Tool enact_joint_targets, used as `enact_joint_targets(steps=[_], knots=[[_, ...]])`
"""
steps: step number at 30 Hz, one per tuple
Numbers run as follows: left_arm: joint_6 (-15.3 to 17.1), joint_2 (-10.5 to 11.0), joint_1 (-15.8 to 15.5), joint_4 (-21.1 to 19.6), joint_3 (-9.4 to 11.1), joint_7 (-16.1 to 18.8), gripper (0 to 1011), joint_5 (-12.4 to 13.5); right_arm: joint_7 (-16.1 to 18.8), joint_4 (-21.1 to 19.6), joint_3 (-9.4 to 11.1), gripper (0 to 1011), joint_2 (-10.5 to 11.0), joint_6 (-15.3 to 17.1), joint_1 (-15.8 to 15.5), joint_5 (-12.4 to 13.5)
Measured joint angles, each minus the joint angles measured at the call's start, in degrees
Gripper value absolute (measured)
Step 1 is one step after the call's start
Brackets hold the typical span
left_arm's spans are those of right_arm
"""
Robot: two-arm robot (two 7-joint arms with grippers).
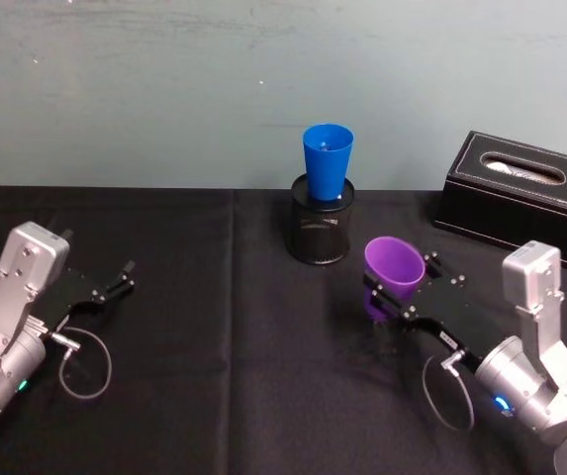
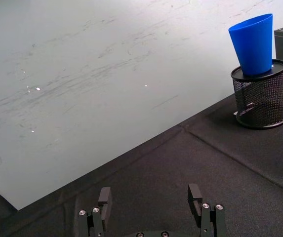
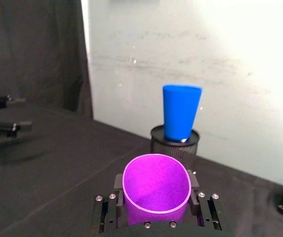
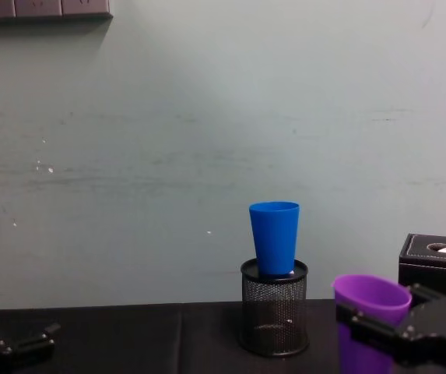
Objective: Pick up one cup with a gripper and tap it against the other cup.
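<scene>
on the right side of the black-clothed table [image 1: 214, 376], near the robot, the right gripper [image 1: 402, 280] has its two black fingers pinched on the purple cup [image 1: 394, 265], one on each side of the cup's wall just under the wide rim. the right wrist view shows this up close: the purple cup [image 3: 156, 190] sits between the fingers of the right gripper [image 3: 156, 182], mouth open upward. seen from the head, the cup leans a little, its mouth tipped toward the right. whether its base touches the cloth cannot be told.

farther back, near the middle of the table, the blue cup [image 1: 327, 158] stands upright with its narrow end resting on a black mesh pen holder [image 1: 321, 233], close to the pale wall [image 1: 164, 89]. the two cups are apart, the purple cup [image 4: 370, 300] nearer and to the right of the blue cup [image 4: 274, 238].

a black tissue box [image 1: 520, 193] lies at the far right.

the left gripper [image 1: 120, 279] rests low at the near left, fingers spread and empty, well apart from both cups; its wrist view shows the gap between the fingers of the left gripper [image 2: 150, 197].
</scene>
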Motion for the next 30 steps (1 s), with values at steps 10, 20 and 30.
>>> enact_joint_targets(steps=[10, 20, 30], knots=[[0.0, 0.0, 0.0, 0.0, 0.0, 0.0, 1011, 0.0, -1.2, -2.4, 1.7, 733, -0.7, -1.1, -1.4, -0.4], [0.0, 0.0, 0.0, 0.0, 0.0, 0.0, 1011, 0.0, -1.7, -3.0, 2.1, 733, -1.1, -1.3, -1.7, -2.0], [0.0, 0.0, 0.0, 0.0, 0.0, 0.0, 1012, 0.0, 0.6, 0.6, 2.1, 733, -1.9, -0.9, 1.7, -0.6]])
